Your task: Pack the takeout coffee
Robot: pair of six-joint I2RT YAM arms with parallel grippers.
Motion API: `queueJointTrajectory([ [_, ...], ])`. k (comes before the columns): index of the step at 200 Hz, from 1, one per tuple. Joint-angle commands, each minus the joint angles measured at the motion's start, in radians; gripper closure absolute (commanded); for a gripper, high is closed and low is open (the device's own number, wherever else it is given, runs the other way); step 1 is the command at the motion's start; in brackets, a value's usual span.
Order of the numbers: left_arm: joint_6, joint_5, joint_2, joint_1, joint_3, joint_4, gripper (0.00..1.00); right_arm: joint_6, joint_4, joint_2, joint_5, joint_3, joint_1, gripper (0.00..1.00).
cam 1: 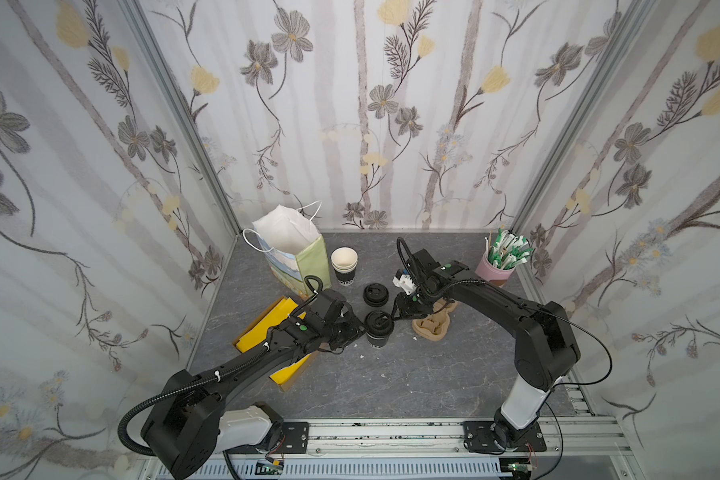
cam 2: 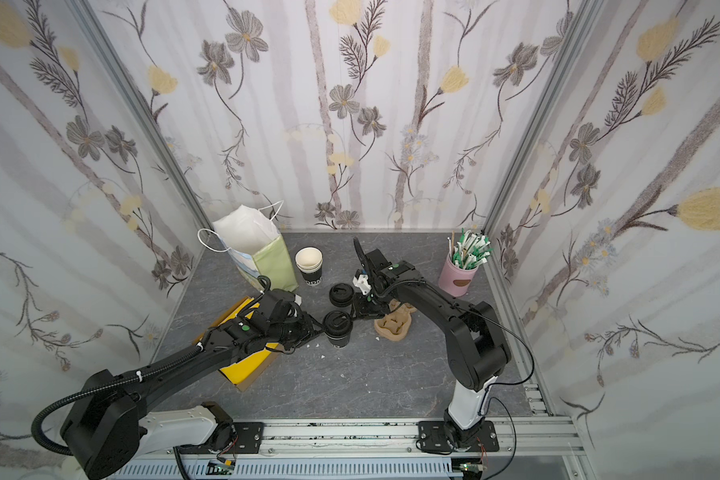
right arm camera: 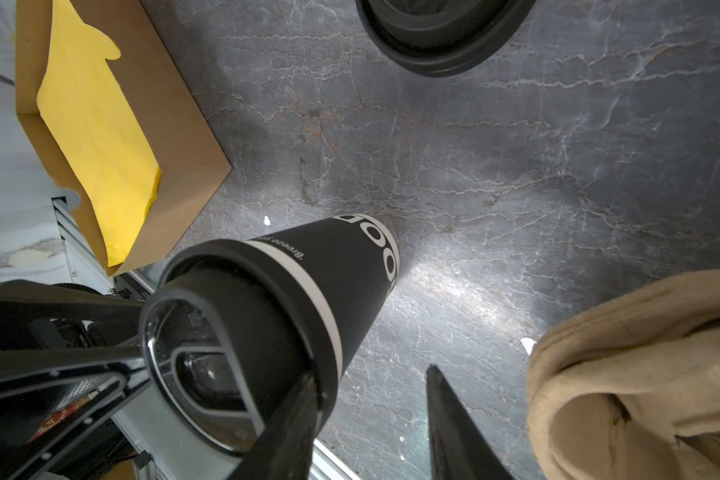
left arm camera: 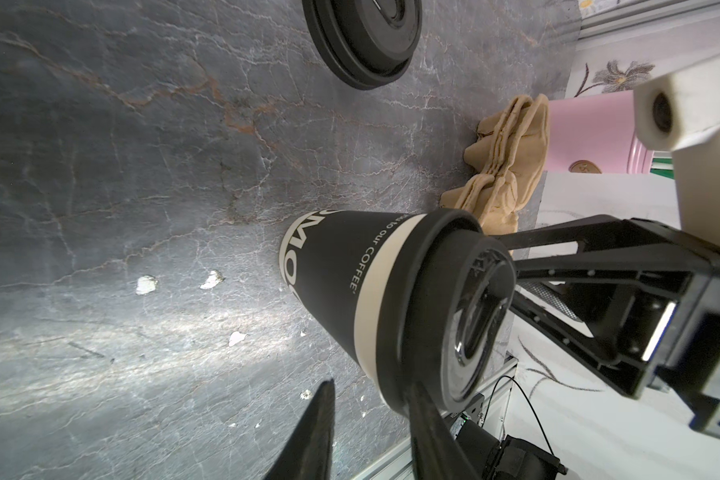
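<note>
Closest in my left wrist view, my left gripper [left arm camera: 371, 384] stands parted, one finger [left arm camera: 433, 436] against the lid [left arm camera: 433, 270] of the cup [left arm camera: 329, 266]; in my right wrist view my right gripper [right arm camera: 371, 374] is parted, one finger [right arm camera: 287, 436] on that lid; both top views show the cup [cam 1: 377, 340] [cam 2: 337, 338] standing between them.

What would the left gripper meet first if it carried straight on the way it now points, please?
The coffee cup: it stands just ahead of the left gripper, one open finger seemingly touching its lid at the rim, though depth is unclear.
</note>
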Motion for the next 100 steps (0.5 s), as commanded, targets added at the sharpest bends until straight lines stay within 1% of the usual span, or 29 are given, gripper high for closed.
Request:
queueJointTrajectory([
  [1, 0.009, 0.001, 0.008, 0.0, 0.008, 0.01, 0.68, 0.012, 0.032, 0.006, -0.01, -0.005, 0.006, 0.57],
  [25, 0.023, -0.003, 0.01, 0.0, 0.016, 0.011, 0.68, 0.018, 0.035, 0.002, -0.012, -0.008, 0.008, 0.57],
  [29, 0.025, -0.003, 0.032, 0.001, 0.016, 0.011, 0.68, 0.018, 0.036, 0.002, -0.012, -0.01, 0.008, 0.56],
  [48, 0.031, -0.003, 0.05, 0.001, 0.02, 0.011, 0.7, 0.02, 0.035, 0.001, -0.012, -0.014, 0.012, 0.56],
  [100, 0.035, -0.005, 0.067, 0.001, 0.015, 0.011, 0.75, 0.024, 0.038, 0.002, -0.006, -0.019, 0.014, 0.56],
])
